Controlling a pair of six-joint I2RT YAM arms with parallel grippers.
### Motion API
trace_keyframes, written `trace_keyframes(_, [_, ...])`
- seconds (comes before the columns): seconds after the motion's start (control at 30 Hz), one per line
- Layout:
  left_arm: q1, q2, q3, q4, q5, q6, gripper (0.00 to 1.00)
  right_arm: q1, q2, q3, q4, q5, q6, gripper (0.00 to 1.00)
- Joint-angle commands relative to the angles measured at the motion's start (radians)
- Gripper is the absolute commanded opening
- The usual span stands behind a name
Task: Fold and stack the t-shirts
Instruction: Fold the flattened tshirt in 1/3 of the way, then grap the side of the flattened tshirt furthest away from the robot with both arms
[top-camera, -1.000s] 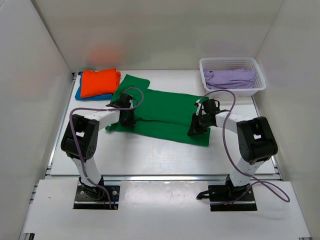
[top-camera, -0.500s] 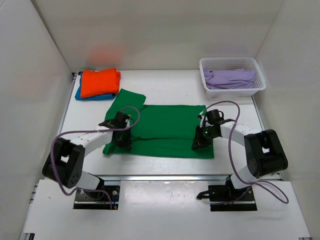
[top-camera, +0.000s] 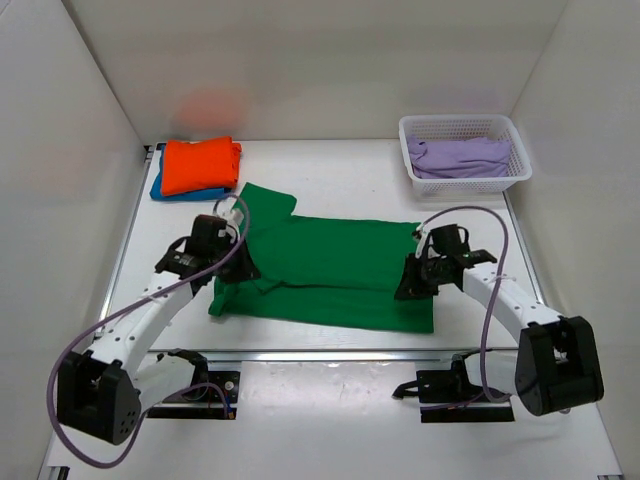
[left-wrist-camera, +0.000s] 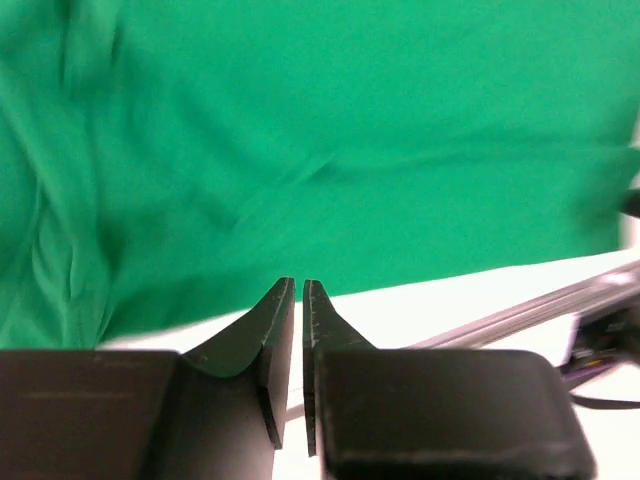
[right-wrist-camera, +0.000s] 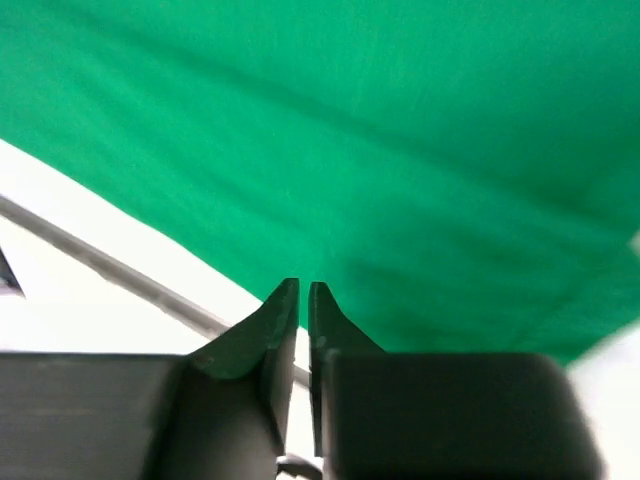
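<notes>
Where green t-shirt (top-camera: 330, 268) lies: flat between the grippers
left gripper (left-wrist-camera: 299, 284): nearly closed, empty, at its edge
right gripper (right-wrist-camera: 303, 285): likewise

We see both arms stretched out low and wide. The left arm (top-camera: 150, 310) has its big joint down at the near left, beside its base. Its long part runs up and to the right. The left gripper (top-camera: 236, 268) sits at the end and points down and to the right. Its fingers (left-wrist-camera: 245, 335) are almost together, with just a thin slit between the tips. The right arm (top-camera: 510, 300) has its big joint at the near right and reaches up and to the left. The right gripper (top-camera: 408, 288) points down and to the left. Its fingers (right-wrist-camera: 245, 335) are almost together too, with a thin slit between them.
</notes>
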Motion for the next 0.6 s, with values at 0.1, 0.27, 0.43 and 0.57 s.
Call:
trace_keyframes(0.1, [0.064, 0.012, 0.192, 0.156, 0.057, 0.078, 0.41, -0.11, -0.023, 0.149, 0.086, 0.04, -0.045, 0.32])
trace_keyframes(0.27, [0.175, 0.24, 0.323, 0.27, 0.026, 0.184, 0.7, -0.155, 0.129, 0.224, 0.18, 0.083, -0.017, 0.5])
trace_keyframes(0.43, [0.194, 0.554, 0.586, 0.229, -0.051, 0.252, 0.69, -0.163, 0.314, 0.377, 0.194, 0.167, 0.0, 0.51])
trace_keyframes(0.57, [0.176, 0.775, 0.8, 0.178, -0.146, 0.293, 0.7, -0.173, 0.413, 0.468, 0.179, 0.215, 0.006, 0.51])
